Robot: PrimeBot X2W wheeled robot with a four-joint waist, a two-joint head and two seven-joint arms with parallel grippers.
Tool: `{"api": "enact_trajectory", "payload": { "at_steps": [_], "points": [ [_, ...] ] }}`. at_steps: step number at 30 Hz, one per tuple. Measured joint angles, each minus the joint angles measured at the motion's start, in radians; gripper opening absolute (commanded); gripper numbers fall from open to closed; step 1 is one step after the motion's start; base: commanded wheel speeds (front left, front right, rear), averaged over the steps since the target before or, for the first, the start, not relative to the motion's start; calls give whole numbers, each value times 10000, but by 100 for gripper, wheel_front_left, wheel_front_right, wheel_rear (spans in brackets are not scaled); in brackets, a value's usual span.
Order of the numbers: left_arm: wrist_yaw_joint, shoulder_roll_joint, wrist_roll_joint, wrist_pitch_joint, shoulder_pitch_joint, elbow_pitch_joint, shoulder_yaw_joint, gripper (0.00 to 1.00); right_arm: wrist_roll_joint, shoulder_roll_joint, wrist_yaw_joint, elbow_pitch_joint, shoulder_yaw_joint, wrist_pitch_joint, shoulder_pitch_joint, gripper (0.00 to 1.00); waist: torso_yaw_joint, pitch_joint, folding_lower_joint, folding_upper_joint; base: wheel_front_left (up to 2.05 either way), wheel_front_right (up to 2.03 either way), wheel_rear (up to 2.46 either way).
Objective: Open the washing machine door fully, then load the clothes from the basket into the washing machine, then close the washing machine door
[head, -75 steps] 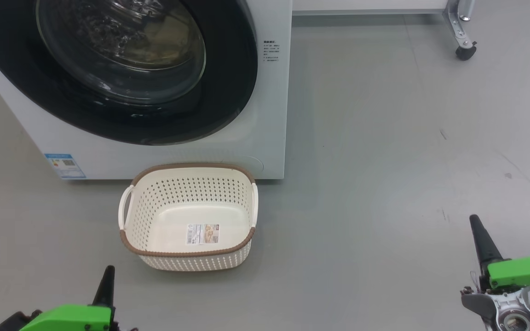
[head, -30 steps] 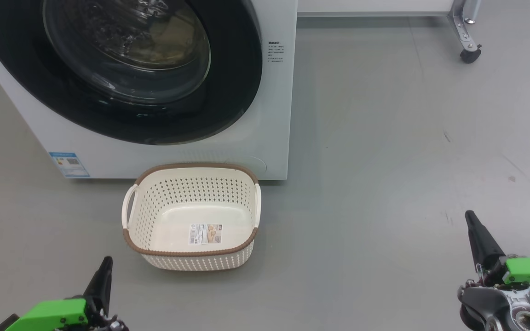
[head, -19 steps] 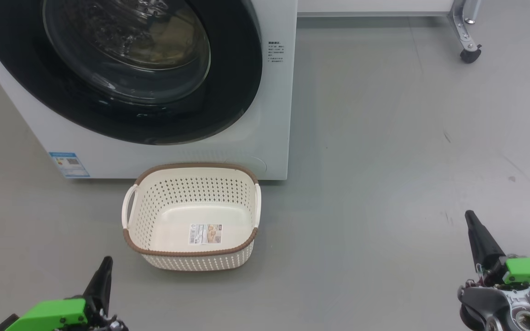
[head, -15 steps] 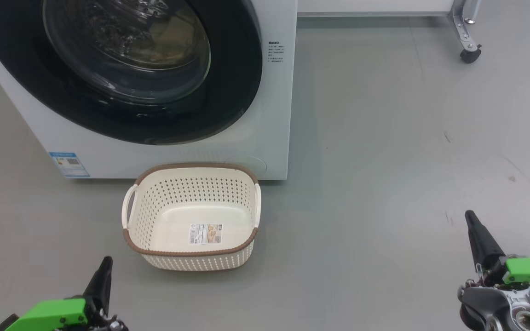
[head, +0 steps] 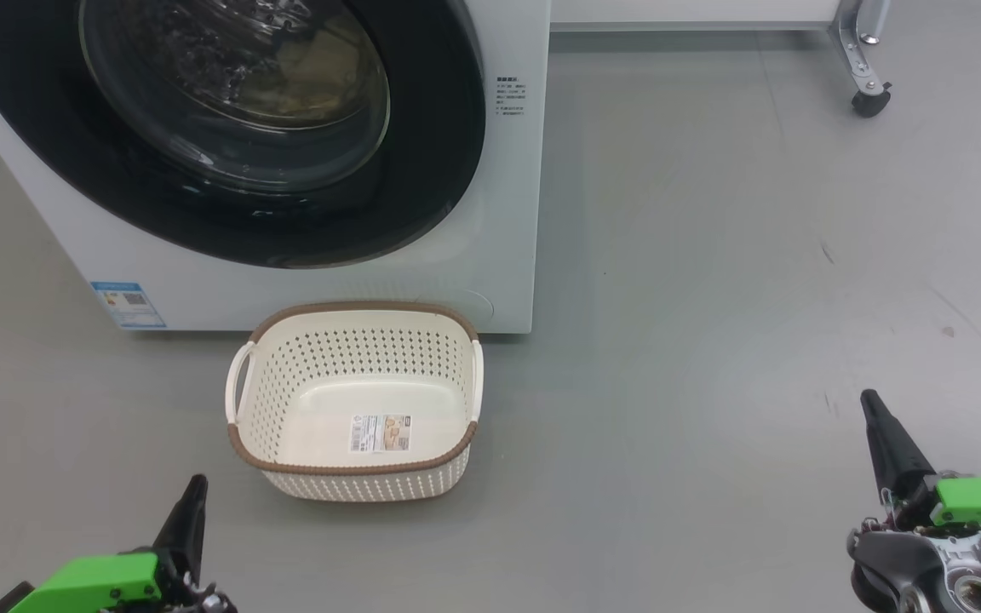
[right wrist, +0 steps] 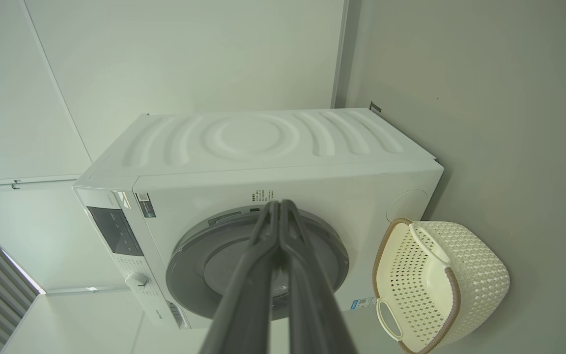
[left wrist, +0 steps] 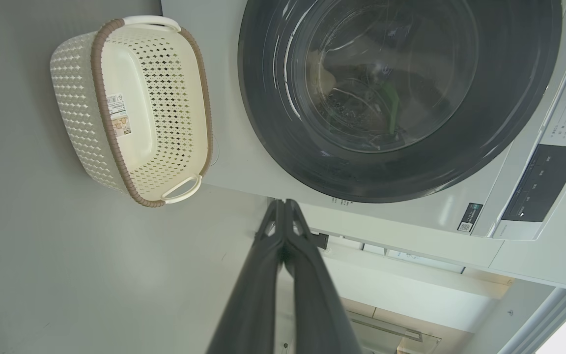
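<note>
From where I sit the job looks all but done. The washing machine (head: 507, 213) stands with the washing machine door (head: 431, 170) lying flush against its front, shut as far as I can judge. The basket (head: 363, 487) sits on the floor (head: 712, 298) just in front of the machine's base, bare down to its label sticker. The clothes (head: 316, 81) are, I think, the pale mass behind the glass, though reflections blur it.

Both claws hang low and well clear of everything. The left claw (head: 194, 489) and the right claw (head: 872, 407) each have their fingers pressed together, gripping nothing. I judge that no step is left beyond confirming the latch.

A castor leg (head: 863, 89) stands far off to the right. Nothing blocks the door or the basket.
</note>
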State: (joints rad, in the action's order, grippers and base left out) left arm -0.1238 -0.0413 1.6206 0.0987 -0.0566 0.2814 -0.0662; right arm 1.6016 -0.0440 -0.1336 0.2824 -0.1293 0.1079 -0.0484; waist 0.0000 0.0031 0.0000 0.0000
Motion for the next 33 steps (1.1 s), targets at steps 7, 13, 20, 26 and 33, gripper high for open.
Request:
{"api": "enact_trajectory", "payload": {
  "at_steps": [7, 13, 20, 26, 33],
  "points": [
    [0, 0, 0, 2, 0, -2, -8, 0, 0, 2, 0, 0, 0, 0, 0, 0, 0, 0, 0, 0, 0, 0, 0],
    [0, 2, 0, 40, 0, -2, -13, 0, 0, 2, 0, 0, 0, 0, 0, 0, 0, 0, 0, 0, 0, 0, 0],
    [0, 4, 0, 42, 0, -2, -19, 0, 0, 2, 0, 0, 0, 0, 0, 0, 0, 0, 0, 0, 0, 0, 0],
    [0, 4, 0, 42, 0, -2, -25, 0, 0, 2, 0, 0, 0, 0, 0, 0, 0, 0, 0, 0, 0, 0, 0],
    [0, 6, 0, 42, 0, -2, -36, 0, 0, 2, 0, 0, 0, 0, -1, 0, 0, 0, 0, 0, 0, 0, 0]
  ]
}}
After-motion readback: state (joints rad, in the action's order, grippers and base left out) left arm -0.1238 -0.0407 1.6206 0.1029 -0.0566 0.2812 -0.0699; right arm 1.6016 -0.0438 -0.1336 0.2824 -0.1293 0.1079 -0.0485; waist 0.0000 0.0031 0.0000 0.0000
